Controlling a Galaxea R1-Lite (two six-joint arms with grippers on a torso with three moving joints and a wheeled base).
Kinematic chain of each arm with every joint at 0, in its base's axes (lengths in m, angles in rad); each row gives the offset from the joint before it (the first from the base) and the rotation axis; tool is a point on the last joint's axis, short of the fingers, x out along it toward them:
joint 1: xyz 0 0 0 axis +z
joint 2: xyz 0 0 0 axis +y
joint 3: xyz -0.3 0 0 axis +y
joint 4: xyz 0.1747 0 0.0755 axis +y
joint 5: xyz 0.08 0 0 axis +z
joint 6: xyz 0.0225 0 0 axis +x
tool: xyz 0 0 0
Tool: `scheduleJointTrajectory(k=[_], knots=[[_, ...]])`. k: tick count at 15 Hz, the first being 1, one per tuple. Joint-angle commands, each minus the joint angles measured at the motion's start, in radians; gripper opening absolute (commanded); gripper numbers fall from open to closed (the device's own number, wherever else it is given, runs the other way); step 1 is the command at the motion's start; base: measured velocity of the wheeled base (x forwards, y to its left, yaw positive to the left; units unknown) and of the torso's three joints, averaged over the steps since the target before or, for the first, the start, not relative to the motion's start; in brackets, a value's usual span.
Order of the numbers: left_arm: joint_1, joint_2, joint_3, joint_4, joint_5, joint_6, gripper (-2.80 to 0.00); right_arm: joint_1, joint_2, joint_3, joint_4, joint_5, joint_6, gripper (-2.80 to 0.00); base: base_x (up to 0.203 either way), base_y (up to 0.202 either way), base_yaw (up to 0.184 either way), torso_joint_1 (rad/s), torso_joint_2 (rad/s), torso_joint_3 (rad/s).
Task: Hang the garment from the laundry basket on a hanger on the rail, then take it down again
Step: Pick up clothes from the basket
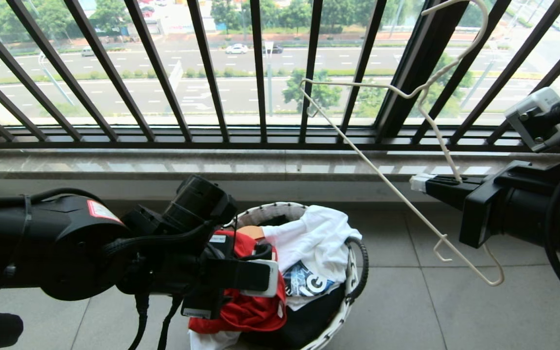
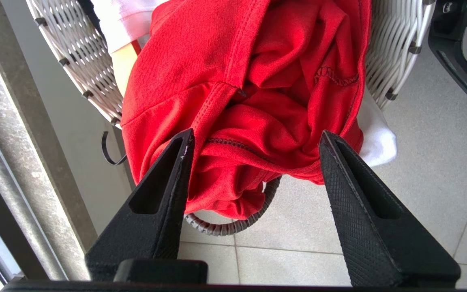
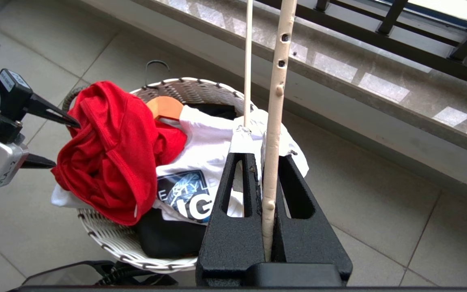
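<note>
The red garment [image 2: 225, 61] lies bunched over the rim of the white woven laundry basket [image 2: 75, 48], spilling outward above a dark loop handle. My left gripper [image 2: 256, 138] is open, with its fingertips [image 2: 187, 140] right at the red folds, one on each side of a bunch. In the head view the garment [image 1: 246, 311] shows below my left wrist. My right gripper [image 3: 264, 156] is shut on the cream wire hanger [image 3: 276, 101] and holds it tilted in the air to the right of the basket [image 1: 280, 209]. The rail is in view.
A white garment with a dark-blue print [image 1: 319, 238] and a black garment [image 1: 304, 321] fill the rest of the basket. A light-wood hanger piece [image 3: 164, 107] pokes out by the red cloth. Behind stand a stone sill [image 1: 163, 163] and the black balcony railing [image 1: 260, 73].
</note>
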Motion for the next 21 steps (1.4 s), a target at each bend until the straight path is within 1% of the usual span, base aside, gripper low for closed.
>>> scheduleJointTrajectory(k=[1,3,5,6,8,11,12,13,16,21], knots=[[-0.017,0.044,0.0,0.0,0.009,0.006,0.0,-0.001,0.001,-0.001,-0.002,0.0,-0.001,-2.8,0.0,0.0,0.0,0.0,0.0,0.0],[-0.026,0.066,-0.001,-0.002,0.062,0.019,0.0,-0.004,0.001,-0.001,-0.002,0.0,-0.001,-2.8,0.0,0.0,0.0,0.0,0.0,0.0],[-0.025,0.078,-0.016,-0.002,0.154,0.074,0.0,-0.01,-0.002,-0.001,-0.002,0.0,-0.001,-2.8,0.0,0.0,0.0,0.0,0.0,0.0],[-0.025,0.094,-0.022,-0.003,0.174,0.081,0.0,-0.014,-0.004,-0.002,-0.002,0.0,-0.001,-2.8,0.0,0.0,0.0,0.0,0.0,0.0],[-0.025,0.129,-0.031,-0.018,0.187,0.083,0.0,-0.02,-0.004,-0.004,-0.002,0.0,-0.001,-2.8,0.0,0.0,0.0,0.0,0.0,0.0],[-0.025,0.187,-0.03,-0.155,0.198,0.084,0.0,-0.026,-0.005,-0.005,-0.002,0.0,-0.001,-2.8,0.0,0.0,0.0,0.0,0.0,0.0],[-0.025,0.202,-0.029,-0.185,0.2,0.085,0.0,-0.027,-0.005,-0.005,-0.002,0.0,-0.001,-2.8,0.0,0.0,0.0,0.0,0.0,0.0],[-0.025,0.211,-0.029,-0.198,0.202,0.086,0.0,-0.029,-0.005,-0.005,-0.002,0.0,-0.001,-2.8,0.0,0.0,0.0,0.0,0.0,0.0],[-0.024,0.232,-0.048,-0.201,0.249,0.112,0.0,-0.032,-0.004,-0.005,-0.002,0.001,-0.001,-2.8,0.0,0.0,0.0,0.0,0.0,0.0],[-0.005,0.262,-0.163,-0.201,0.258,0.12,0.0,-0.035,0.002,-0.005,-0.002,0.001,-0.001,-2.8,0.0,0.0,0.0,0.0,0.0,0.0]])
